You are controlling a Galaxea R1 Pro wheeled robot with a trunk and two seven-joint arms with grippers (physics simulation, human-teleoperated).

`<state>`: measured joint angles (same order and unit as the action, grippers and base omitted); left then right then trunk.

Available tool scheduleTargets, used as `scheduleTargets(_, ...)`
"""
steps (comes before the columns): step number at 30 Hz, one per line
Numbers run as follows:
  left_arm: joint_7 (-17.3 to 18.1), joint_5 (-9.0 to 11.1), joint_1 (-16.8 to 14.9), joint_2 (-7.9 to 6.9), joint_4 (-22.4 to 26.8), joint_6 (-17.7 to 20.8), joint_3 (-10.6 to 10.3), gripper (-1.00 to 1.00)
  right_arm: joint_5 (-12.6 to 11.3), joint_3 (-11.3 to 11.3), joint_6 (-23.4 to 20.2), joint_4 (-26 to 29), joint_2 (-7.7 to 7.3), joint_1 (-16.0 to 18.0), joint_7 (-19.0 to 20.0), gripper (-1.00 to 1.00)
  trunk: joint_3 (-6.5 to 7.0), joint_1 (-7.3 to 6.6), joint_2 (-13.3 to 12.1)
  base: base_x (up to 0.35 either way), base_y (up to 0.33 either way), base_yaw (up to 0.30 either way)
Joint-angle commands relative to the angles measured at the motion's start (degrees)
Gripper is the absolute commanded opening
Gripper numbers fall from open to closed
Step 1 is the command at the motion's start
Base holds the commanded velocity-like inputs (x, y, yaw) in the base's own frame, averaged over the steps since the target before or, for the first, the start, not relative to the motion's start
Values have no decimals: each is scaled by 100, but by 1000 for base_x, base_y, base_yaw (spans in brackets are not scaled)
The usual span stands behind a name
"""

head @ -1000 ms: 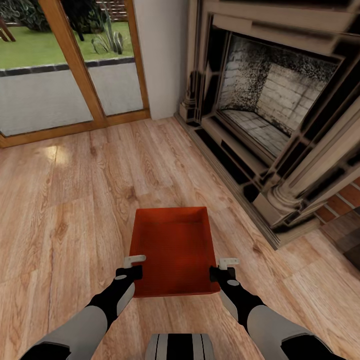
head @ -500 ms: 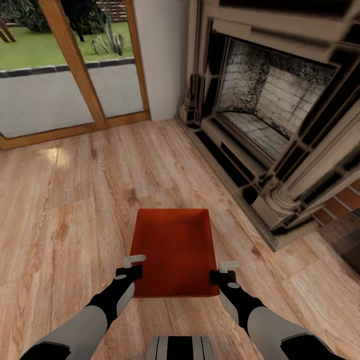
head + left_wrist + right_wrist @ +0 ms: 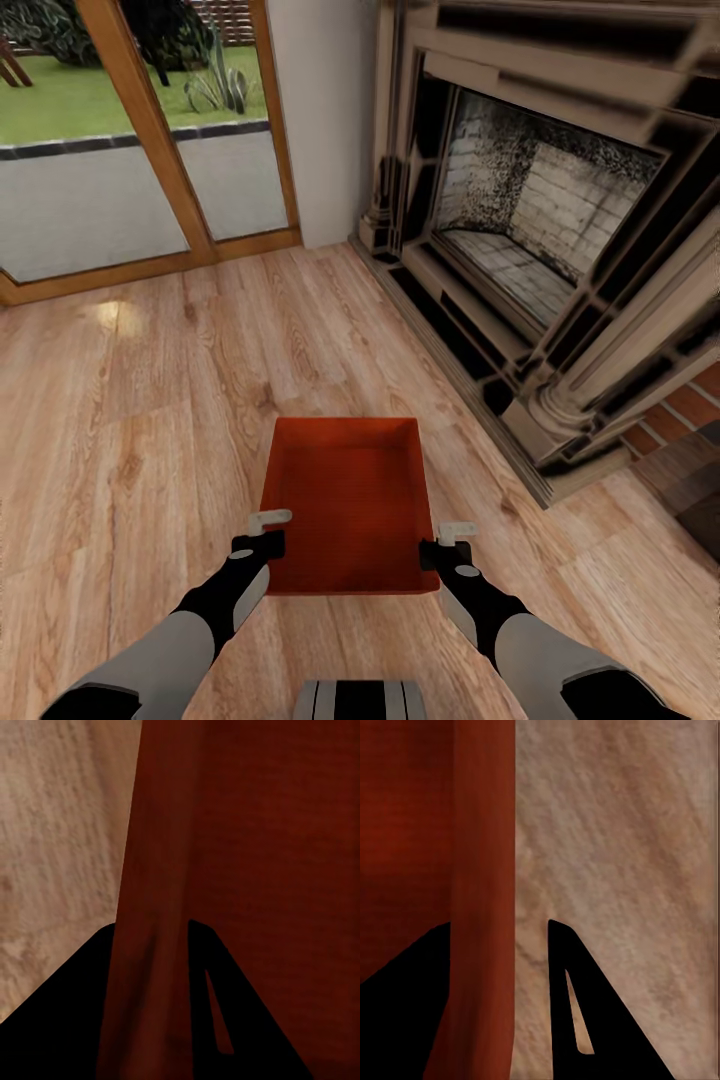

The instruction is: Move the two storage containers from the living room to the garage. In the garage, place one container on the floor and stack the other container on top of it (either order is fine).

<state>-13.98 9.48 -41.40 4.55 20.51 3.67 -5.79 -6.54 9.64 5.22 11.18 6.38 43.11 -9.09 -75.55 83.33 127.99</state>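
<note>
One orange-red storage container (image 3: pixel 345 500), open side up, hangs in front of me over the light wood-plank floor (image 3: pixel 150 400) of the living room. My left gripper (image 3: pixel 270 520) is shut on its left wall near the close corner. My right gripper (image 3: pixel 455 527) is shut on its right wall. In the left wrist view the red wall (image 3: pixel 157 870) runs between the two dark fingers (image 3: pixel 240 1020) of the left gripper (image 3: pixel 150 937). In the right wrist view the wall (image 3: pixel 484 832) lies in the right gripper (image 3: pixel 499 930), against one finger, with a thin strip of floor showing beside the other.
A fireplace (image 3: pixel 540 230) with a beige and black surround and raised hearth stands at the right, close to my right arm. Wood-framed glass doors (image 3: pixel 130 150) with a white wall strip (image 3: pixel 320 110) beside them close the far side. Open plank floor stretches to the left.
The whole view has shifted a little, with the fireplace sliding in the picture, so the camera has moved. The container has kept its place between both grippers, sitting slightly lower in the picture.
</note>
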Motion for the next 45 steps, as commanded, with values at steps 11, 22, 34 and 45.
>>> scheduleTargets(11,-70,28,0,-15,8,37,-39,-100,-40,7,27,-1,-15,5,-24,-100,195,-243,-441,0,0,0)
scheduleTargets(22,-67,28,0,-14,2,37,-45,-100,-34,15,31,-1,-10,5,-23,-100,392,-485,-883,0,0,0)
scheduleTargets(34,-61,31,0,-10,5,29,-45,-100,-32,12,36,-1,-13,5,-20,-100,608,-748,-1364,0,0,0)
scheduleTargets(45,-61,28,0,-15,6,28,-45,-100,-26,12,23,-1,-18,5,-21,-100,805,-990,-1805,0,0,0)
